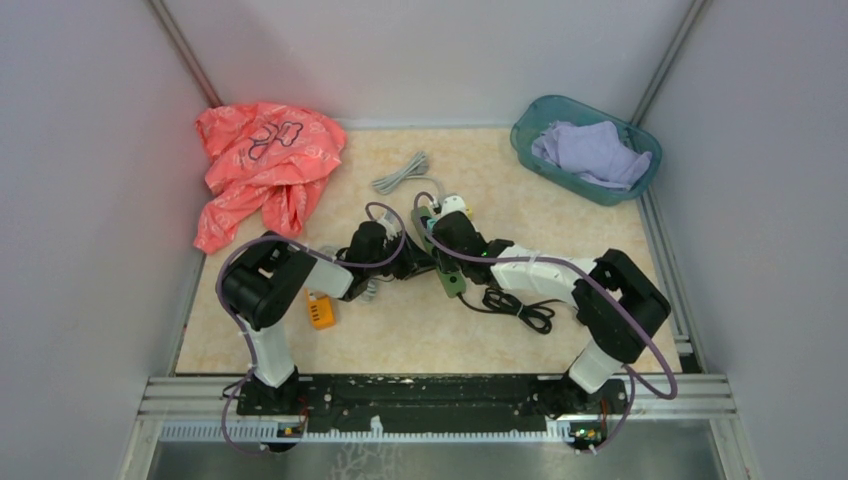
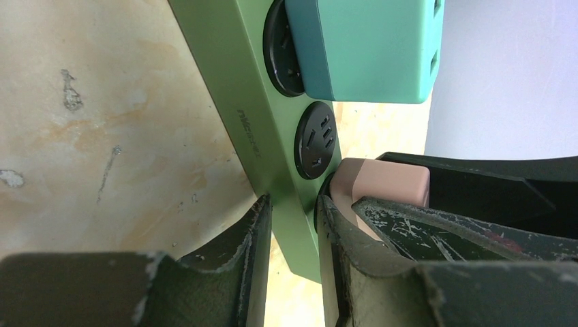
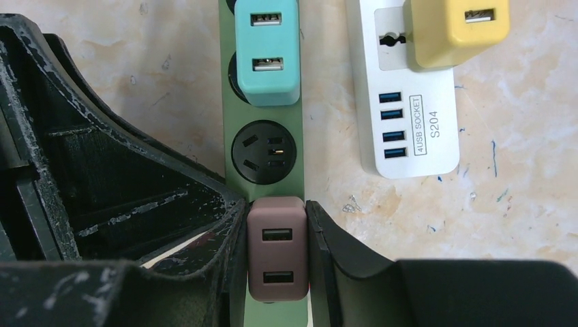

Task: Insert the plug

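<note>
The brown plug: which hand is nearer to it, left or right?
Right. The right hand holds the brown plug between its fingers; the left hand clamps the green power strip just beside it.

From my station the green power strip [image 2: 238,88] reads as smooth matt plastic, and the brown plug [image 3: 276,248] has the same soft satin shell. The white strip [image 3: 416,136] beside it looks glossier. The right gripper [image 3: 276,225] has dull black plastic fingers [image 3: 344,255], heavily scratched into pale streaks. I see the bench [image 3: 511,204] as a marbled beige sheet, smooth but scuffed and ink-flecked. Far back lie a crinkled, shiny pink plastic bag [image 1: 265,165] and a soft lilac cloth [image 1: 592,152].
</note>
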Action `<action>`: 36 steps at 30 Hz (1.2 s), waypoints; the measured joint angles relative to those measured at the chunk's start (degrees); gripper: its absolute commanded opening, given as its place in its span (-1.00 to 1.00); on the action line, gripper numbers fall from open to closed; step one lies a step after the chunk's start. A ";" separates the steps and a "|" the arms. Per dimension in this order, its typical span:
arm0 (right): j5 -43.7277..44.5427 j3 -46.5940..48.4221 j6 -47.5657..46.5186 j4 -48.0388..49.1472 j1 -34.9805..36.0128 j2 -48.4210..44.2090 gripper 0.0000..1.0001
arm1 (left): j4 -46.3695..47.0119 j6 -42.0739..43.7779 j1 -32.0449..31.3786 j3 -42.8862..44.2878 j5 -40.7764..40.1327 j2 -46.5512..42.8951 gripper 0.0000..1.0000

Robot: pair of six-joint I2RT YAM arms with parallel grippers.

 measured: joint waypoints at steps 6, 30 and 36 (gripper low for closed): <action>6.69 0.72 -0.13 -0.09 3.39 1.27 -1.00 | -0.02 0.00 0.04 0.00 0.00 0.00 -0.30; 8.22 0.83 1.33 -0.20 3.65 1.75 -1.00 | -0.09 -0.02 0.04 0.00 0.00 -0.02 -0.30; 8.13 0.26 1.33 0.63 3.65 0.50 -0.91 | -0.35 -0.02 0.04 0.00 -0.02 -0.17 -0.30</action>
